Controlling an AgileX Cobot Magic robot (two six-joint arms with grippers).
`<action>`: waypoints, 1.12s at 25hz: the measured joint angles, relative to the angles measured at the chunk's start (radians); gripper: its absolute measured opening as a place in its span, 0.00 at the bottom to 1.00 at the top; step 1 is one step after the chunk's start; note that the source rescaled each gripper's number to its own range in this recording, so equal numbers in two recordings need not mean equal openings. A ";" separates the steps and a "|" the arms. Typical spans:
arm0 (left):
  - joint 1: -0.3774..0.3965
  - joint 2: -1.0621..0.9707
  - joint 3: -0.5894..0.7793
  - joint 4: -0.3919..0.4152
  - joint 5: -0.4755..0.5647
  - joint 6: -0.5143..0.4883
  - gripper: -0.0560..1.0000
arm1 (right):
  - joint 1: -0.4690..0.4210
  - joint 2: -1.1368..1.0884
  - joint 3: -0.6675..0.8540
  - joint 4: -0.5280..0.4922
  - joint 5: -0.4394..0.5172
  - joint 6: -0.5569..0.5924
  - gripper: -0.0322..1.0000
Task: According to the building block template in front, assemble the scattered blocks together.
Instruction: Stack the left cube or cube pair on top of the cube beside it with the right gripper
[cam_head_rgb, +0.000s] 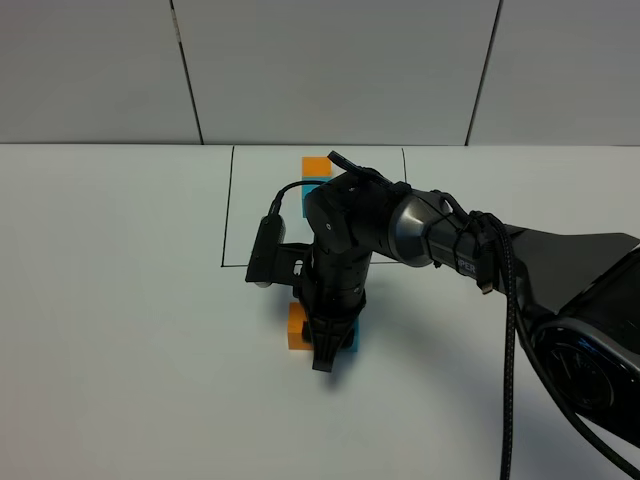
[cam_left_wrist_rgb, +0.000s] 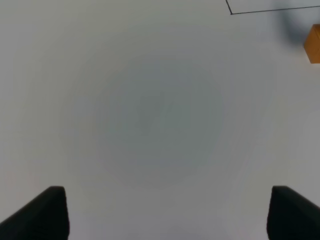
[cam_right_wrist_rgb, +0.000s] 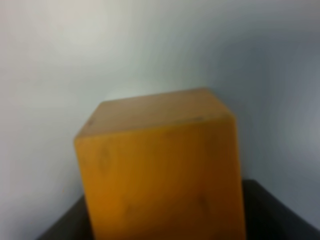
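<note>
A white table (cam_head_rgb: 120, 300) fills the scene, with a grey panelled wall (cam_head_rgb: 330, 70) behind it. A thin black rectangle (cam_head_rgb: 226, 210) is drawn at the table's far middle.

Left of the rectangle the tabletop is bare to the edge of view. The left claw (cam_left_wrist_rgb: 167, 217) hangs over bare surface, its two tips wide apart with nothing between them. A corner of the rectangle and the loose orange cube (cam_left_wrist_rgb: 312, 44) show at the rim of its wrist view.

Inside the rectangle sits the template pair (cam_head_rgb: 316, 168), orange behind teal, the teal half partly hidden by the right arm (cam_head_rgb: 420, 230).

Just outside the rectangle's near line lie the loose orange cube (cam_head_rgb: 296, 328) and, to its right, the loose teal cube (cam_head_rgb: 349, 337). The right claw (cam_head_rgb: 325, 358) stands down over them and hides whether they touch. The orange cube fills that claw's wrist view, with dark fingers (cam_right_wrist_rgb: 272, 210) low on either side. Whether it grips cannot be told.

Right of the rectangle the arm and its cable (cam_head_rgb: 508, 300) cross the table.
</note>
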 joint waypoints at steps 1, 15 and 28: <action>0.000 0.000 0.000 0.000 0.000 0.000 0.81 | 0.000 0.000 0.000 0.001 0.001 0.006 0.03; 0.000 0.000 0.000 0.000 0.000 0.000 0.81 | 0.000 -0.064 0.002 -0.009 0.001 0.324 0.04; 0.000 0.000 0.000 0.000 0.000 0.000 0.81 | -0.051 -0.213 0.002 0.119 0.009 0.954 0.04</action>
